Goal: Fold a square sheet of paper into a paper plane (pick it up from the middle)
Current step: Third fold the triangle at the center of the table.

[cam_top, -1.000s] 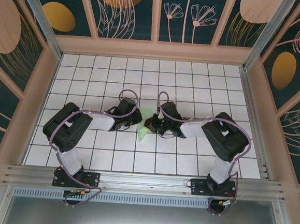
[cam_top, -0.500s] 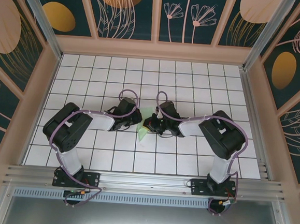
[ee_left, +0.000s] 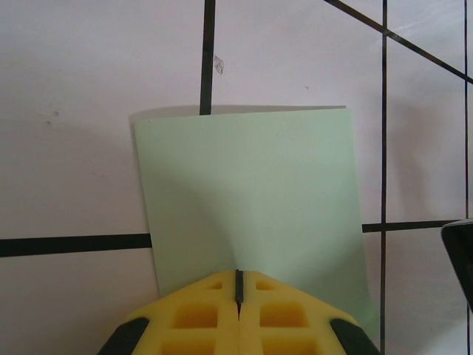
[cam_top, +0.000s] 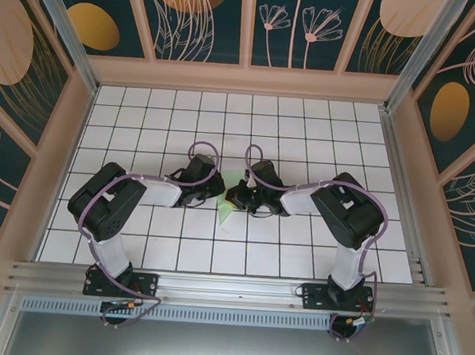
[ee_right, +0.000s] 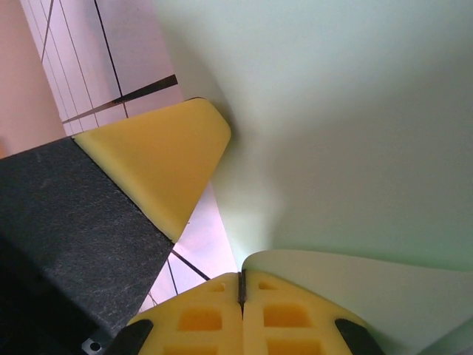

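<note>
The square sheet of paper [cam_top: 228, 201] is pale mint green and lies on the white grid table between the two arms. In the left wrist view the square sheet of paper [ee_left: 251, 192] lies mostly flat, and my left gripper [ee_left: 238, 273] is shut with its tip resting on the near part. In the right wrist view a flap of the square sheet of paper [ee_right: 355, 148] curls up from the tip of my right gripper [ee_right: 240, 275], which is shut on that edge. The left gripper's yellow finger [ee_right: 159, 159] touches the sheet beside it. In the top view my left gripper [cam_top: 218, 186] and right gripper [cam_top: 234, 196] meet over the paper.
The white tiled table [cam_top: 143, 121] is walled by a pink frame [cam_top: 245, 79] with dark patterned panels. An aluminium rail [cam_top: 228, 290] runs along the near edge by the arm bases. Purple cables loop over both wrists.
The right arm has shifted a little to the left, its elbow and gripper closer to the paper. The left arm has stayed put. Both grippers have stayed shut.
</note>
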Tool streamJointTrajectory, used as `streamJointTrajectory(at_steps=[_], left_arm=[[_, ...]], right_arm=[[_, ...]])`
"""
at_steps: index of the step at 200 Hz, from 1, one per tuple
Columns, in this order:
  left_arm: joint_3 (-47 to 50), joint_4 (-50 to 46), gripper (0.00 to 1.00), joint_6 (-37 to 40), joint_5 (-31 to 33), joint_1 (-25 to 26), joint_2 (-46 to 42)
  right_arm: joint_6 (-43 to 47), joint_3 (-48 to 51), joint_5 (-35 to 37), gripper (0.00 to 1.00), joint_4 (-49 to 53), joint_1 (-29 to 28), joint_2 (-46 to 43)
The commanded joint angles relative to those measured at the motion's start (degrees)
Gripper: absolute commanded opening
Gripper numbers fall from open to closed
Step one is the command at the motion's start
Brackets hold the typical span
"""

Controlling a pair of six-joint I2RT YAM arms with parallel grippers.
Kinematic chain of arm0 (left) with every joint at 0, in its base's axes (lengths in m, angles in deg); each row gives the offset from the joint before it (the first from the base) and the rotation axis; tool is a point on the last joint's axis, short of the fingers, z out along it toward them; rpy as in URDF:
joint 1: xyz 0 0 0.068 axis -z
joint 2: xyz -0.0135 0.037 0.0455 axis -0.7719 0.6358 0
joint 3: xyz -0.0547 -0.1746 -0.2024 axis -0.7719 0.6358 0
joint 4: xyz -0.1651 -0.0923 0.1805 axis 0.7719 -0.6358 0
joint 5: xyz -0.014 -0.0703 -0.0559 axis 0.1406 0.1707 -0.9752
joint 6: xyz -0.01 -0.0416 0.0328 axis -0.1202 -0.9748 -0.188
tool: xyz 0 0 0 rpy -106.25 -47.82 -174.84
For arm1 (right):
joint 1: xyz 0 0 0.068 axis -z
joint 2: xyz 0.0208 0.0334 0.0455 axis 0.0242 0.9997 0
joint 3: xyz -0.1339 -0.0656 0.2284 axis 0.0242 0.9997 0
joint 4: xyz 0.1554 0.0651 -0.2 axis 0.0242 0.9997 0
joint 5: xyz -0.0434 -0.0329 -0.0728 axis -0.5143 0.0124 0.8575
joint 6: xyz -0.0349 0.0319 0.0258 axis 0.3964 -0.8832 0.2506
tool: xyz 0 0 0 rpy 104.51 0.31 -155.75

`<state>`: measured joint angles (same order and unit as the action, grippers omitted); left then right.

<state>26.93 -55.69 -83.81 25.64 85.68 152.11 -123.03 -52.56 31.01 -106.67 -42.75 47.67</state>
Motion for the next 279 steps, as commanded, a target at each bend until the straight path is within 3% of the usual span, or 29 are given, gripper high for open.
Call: streamJointTrajectory(at_steps=[1,212,279], left_arm=[[-0.45,-3.34,0.0,0.47,-0.35,-0.31,1.69],[-0.49,-3.38,0.0,0.73,-0.77,-0.34,1.41],[-3.58,-7.19,0.03,2.07,2.92,-1.49,-3.48]], right_arm=[[1.02,-1.57,-0.7,0.0,-1.02,-0.38,1.48],[1.34,-2.15,0.32,0.0,1.04,-0.3,3.85],[1.44,-1.97,1.27,0.0,2.92,-0.29,3.96]])
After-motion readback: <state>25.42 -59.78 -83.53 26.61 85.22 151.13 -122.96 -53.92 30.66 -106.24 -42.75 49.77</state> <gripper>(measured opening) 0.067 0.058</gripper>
